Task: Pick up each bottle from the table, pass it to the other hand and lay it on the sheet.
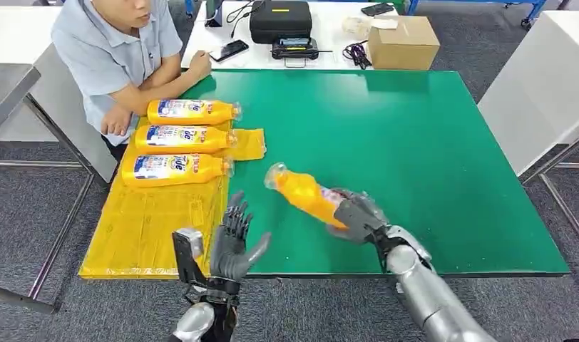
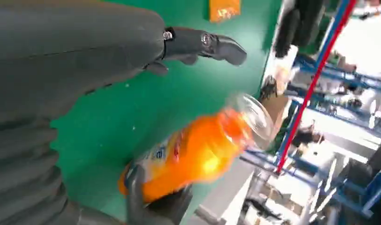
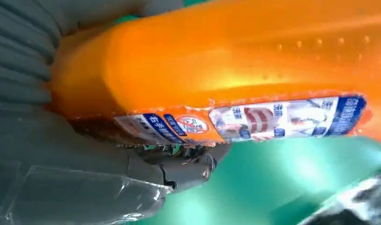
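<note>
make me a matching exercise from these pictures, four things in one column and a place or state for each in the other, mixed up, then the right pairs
Column one:
1. left robot hand
2. right robot hand
3. cardboard box
4. three bottles

Column two:
A. lying side by side on the yellow sheet
B. on the white table beyond the green table
C. fingers spread, holding nothing
D. gripping an orange bottle above the green table

Pairs: 1-C, 2-D, 3-B, 4-A

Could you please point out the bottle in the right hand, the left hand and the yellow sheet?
Orange bottle (image 1: 304, 192), head view, its body.
Left hand (image 1: 233, 246), head view, its palm.
Yellow sheet (image 1: 147, 228), head view, bare part.
</note>
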`<state>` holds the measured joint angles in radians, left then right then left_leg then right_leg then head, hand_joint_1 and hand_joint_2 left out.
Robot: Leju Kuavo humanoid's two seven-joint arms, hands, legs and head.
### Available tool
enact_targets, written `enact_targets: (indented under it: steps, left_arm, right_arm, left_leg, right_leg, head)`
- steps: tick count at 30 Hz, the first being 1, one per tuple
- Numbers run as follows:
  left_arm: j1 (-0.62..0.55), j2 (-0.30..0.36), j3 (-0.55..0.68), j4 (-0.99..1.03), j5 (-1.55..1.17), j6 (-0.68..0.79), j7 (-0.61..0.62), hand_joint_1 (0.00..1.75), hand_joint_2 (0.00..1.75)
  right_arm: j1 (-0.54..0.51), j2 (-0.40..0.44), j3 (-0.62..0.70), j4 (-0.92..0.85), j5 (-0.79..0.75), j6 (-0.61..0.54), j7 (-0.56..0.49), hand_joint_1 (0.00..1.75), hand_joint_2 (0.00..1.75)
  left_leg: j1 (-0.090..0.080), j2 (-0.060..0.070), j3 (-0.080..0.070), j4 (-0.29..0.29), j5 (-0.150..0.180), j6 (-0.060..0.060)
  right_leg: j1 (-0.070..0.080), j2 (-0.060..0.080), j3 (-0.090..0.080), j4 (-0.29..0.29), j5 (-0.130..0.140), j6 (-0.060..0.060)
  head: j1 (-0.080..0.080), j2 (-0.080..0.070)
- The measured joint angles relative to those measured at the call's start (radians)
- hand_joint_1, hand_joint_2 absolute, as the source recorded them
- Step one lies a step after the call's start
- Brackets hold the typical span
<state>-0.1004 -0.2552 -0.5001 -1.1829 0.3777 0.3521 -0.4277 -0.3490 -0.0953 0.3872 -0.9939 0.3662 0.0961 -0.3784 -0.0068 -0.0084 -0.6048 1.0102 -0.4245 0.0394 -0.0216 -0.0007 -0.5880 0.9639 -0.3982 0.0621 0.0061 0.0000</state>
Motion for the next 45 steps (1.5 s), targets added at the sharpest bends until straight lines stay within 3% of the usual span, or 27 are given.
enact_targets:
  steps: [11,16,26,45]
  left_arm:
    - [-0.007,0.000,0.024,0.033,0.065,-0.056,0.018,0.00,1.75]
    - [-0.015,0.008,-0.005,0.045,0.048,-0.229,0.034,0.00,1.75]
    - [-0.057,0.011,-0.007,0.134,-0.097,-0.191,-0.051,0.00,1.75]
    - [-0.076,0.011,-0.006,0.182,-0.115,-0.206,-0.067,0.00,1.75]
  right_arm:
    - [0.059,0.045,0.043,-0.145,-0.028,-0.029,-0.003,1.75,1.75]
    - [0.056,0.050,0.090,-0.140,-0.030,0.011,-0.015,1.75,1.75]
    - [0.029,0.052,0.164,-0.087,-0.062,0.076,-0.076,1.75,1.75]
    - [0.025,0.048,0.192,-0.033,-0.085,0.084,-0.094,1.75,1.75]
  left_leg:
    - [-0.001,-0.001,-0.007,0.000,0.000,0.000]
    - [0.000,-0.002,-0.008,0.000,0.000,0.000]
    - [0.000,-0.002,-0.008,0.000,0.000,0.000]
    - [0.000,-0.002,-0.009,0.000,0.000,0.000]
  right_leg:
    - [-0.001,0.000,-0.006,0.000,0.000,0.000]
    - [-0.001,0.000,-0.007,0.000,0.000,0.000]
    - [-0.001,0.000,-0.007,0.000,0.000,0.000]
    - [-0.001,0.000,-0.008,0.000,0.000,0.000]
  head:
    - [0.000,0.000]
    - [0.000,0.000]
    - [0.000,0.000]
    - [0.000,0.000]
